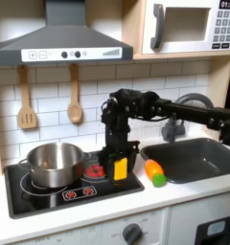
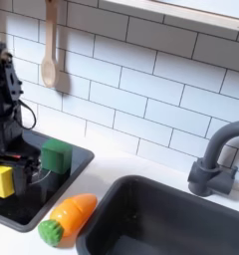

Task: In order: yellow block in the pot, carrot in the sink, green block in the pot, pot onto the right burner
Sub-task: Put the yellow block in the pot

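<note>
Toy kitchen. The gripper stands low over the stove, its jaws closed on the yellow block, a small bright cube. The green block, dark and cube-shaped, sits on the stove just behind the gripper. The carrot, stubby and orange with a green end, lies on the counter between stove and sink. The steel pot stands on the stove; its inside is hard to see. The sink's basin is cut off at the frame edges.

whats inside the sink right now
The sink shows only bare dark basin, though its lower part runs out of frame in the second exterior view. The carrot lies outside it on the white counter.
</note>
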You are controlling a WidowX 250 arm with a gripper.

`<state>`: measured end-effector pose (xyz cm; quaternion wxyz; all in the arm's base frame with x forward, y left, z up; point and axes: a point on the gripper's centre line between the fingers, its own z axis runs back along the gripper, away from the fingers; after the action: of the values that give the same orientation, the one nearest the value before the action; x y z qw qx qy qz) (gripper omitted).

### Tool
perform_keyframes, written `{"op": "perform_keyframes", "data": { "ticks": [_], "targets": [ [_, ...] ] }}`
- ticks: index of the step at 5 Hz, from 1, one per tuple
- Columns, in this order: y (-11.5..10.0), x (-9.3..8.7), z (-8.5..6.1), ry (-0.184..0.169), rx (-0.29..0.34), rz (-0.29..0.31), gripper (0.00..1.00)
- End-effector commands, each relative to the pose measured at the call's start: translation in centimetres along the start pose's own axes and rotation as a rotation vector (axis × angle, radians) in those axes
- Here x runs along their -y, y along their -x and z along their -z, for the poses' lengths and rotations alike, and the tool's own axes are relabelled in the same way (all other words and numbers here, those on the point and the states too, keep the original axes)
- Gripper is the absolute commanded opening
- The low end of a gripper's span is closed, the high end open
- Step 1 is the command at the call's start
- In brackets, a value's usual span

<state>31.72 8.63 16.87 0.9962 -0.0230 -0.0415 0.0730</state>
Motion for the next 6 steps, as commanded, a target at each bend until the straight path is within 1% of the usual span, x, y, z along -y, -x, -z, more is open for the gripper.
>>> {"op": "perform_keyframes", "data": {
  "ticks": [1,2,3,4,5,6],
  "targets": [
    [-0.1,-0.6,-3.0,0.019,0.040,-0.025,0.00],
    [-0.2,-1.3,-3.6,0.035,0.040,-0.049,0.00],
    [-0.3,-2.0,-4.2,0.038,0.045,-0.064,0.00],
    [-0.9,-3.5,-5.2,0.040,0.063,-0.102,0.00],
    [-1.5,-4.7,-7.0,0.030,0.103,-0.125,0.00],
    [-2.2,-5.6,-7.2,0.032,0.107,-0.148,0.00]
  ]
}}
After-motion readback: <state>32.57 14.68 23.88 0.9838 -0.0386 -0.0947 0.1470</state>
